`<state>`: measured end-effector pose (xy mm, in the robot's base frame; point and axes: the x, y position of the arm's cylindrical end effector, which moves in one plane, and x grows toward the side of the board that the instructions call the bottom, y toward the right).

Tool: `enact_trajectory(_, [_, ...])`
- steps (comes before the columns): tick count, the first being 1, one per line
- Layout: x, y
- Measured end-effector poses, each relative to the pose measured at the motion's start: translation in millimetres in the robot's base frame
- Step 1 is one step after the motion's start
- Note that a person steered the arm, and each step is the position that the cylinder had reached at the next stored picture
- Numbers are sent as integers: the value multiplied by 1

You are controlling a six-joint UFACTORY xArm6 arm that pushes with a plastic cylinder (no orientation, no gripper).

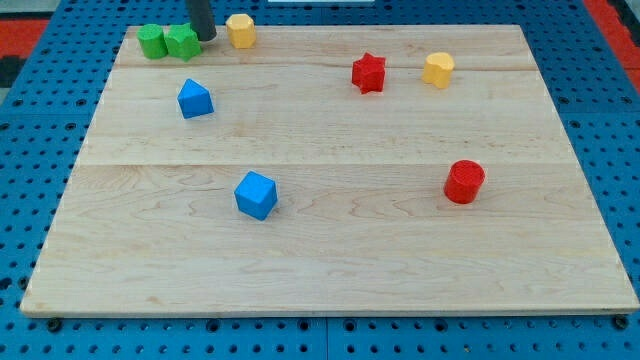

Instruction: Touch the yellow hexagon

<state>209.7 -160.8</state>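
Note:
My tip (204, 38) is at the view's top left, at the far edge of the wooden board (330, 250). A yellow block that looks hexagonal (240, 30) stands just to the right of the tip, with a small gap between them. A green block (183, 42) sits right against the tip's left side, and a second green block (152, 41) touches that one on its left. Another yellow block (438, 69), whose shape I cannot tell for sure, stands at the top right.
A red star (368, 72) stands left of the right-hand yellow block. A red cylinder (464, 181) is at the right middle. A blue wedge-like block (195, 98) is at the upper left and a blue cube (256, 194) is near the centre.

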Motion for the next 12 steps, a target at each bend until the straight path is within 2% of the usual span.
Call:
enact_trajectory(4, [1,-5])
enact_trajectory(5, [50,-4])
enact_trajectory(6, [107,22])
enact_trajectory(7, [115,59])
enact_trajectory(9, [62,153])
enact_trajectory(10, [-1,160])
enact_trajectory(12, [-18,156])
